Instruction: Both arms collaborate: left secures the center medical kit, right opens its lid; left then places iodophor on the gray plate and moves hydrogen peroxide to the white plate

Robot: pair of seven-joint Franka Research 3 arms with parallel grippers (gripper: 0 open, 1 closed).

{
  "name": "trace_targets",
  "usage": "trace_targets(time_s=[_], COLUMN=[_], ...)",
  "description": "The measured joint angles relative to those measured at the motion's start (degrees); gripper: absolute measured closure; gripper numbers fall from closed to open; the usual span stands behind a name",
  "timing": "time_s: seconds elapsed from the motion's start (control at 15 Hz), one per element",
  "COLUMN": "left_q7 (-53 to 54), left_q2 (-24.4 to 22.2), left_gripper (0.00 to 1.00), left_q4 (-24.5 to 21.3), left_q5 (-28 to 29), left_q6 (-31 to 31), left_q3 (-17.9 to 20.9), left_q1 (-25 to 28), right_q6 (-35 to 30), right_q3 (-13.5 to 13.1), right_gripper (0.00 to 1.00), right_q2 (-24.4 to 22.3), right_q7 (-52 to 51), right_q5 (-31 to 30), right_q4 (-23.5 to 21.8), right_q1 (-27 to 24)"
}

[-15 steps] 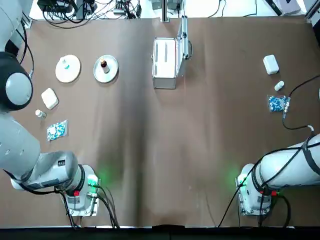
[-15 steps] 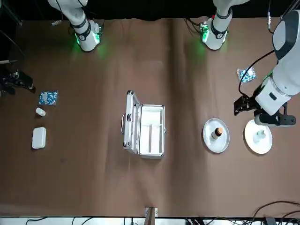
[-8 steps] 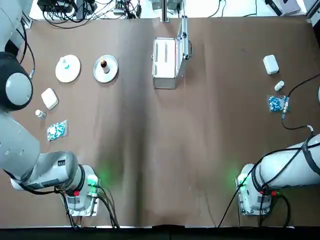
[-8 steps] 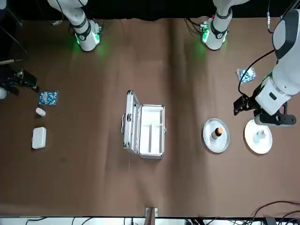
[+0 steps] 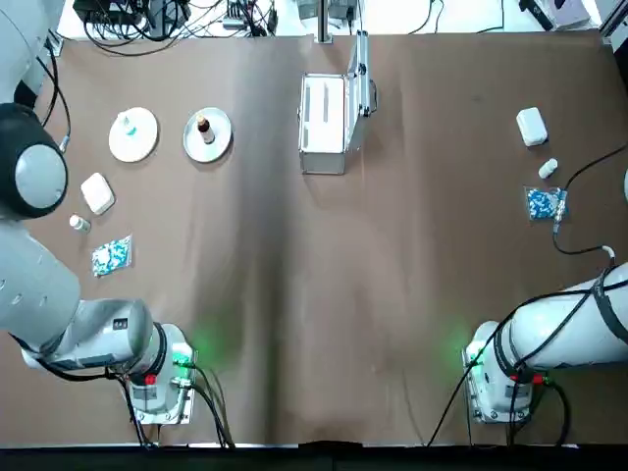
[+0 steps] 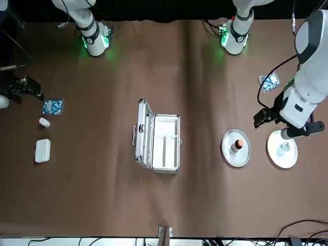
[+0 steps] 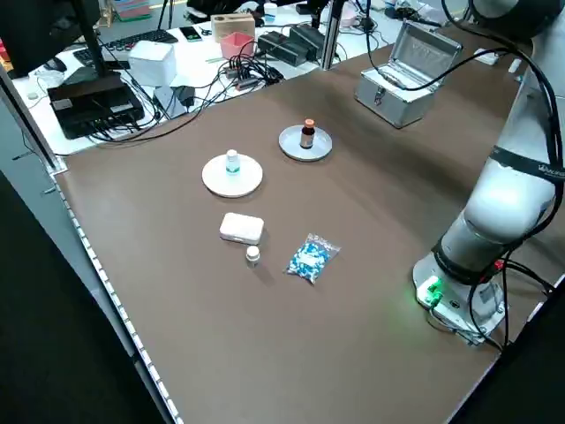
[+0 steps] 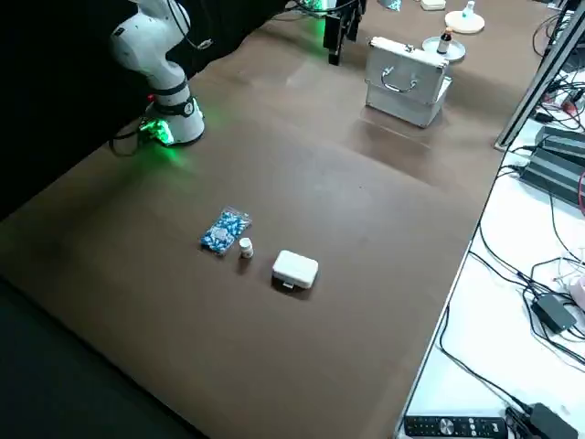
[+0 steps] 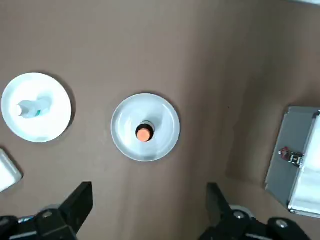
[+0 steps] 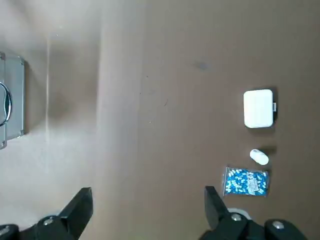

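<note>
two plates (image 5: pixel 132 134), four bottles (image 5: pixel 204 127), one case (image 5: pixel 325 123)

brown tablecloth (image 5: pixel 294 294), silver case (image 5: pixel 329 123)

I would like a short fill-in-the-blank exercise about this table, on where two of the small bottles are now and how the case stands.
1. The iodophor stands on the ____ plate.
2. The hydrogen peroxide stands on the ____ plate.
3. The lid of the medical kit is ____.
4. The left gripper holds ____.

Missing words: gray; white; open; nothing
</note>
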Motion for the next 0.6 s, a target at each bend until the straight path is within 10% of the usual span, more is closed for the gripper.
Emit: trace_targets(time_s=[0.6], left_q7=[6.16], left_q2=[-1.41], left_gripper=[0.0], left_q4=[0.05], left_q5=[0.0], left_q6=[-1.66], left_q3=[6.02], left_q1=[-5.15], right_q6=[1.1], right_q3=[-0.48], right_gripper=[0.01], right_q2=[0.4], right_q7=[0.0], right_q5=[-0.25], right_q4=[0.0], right_q1=[0.11])
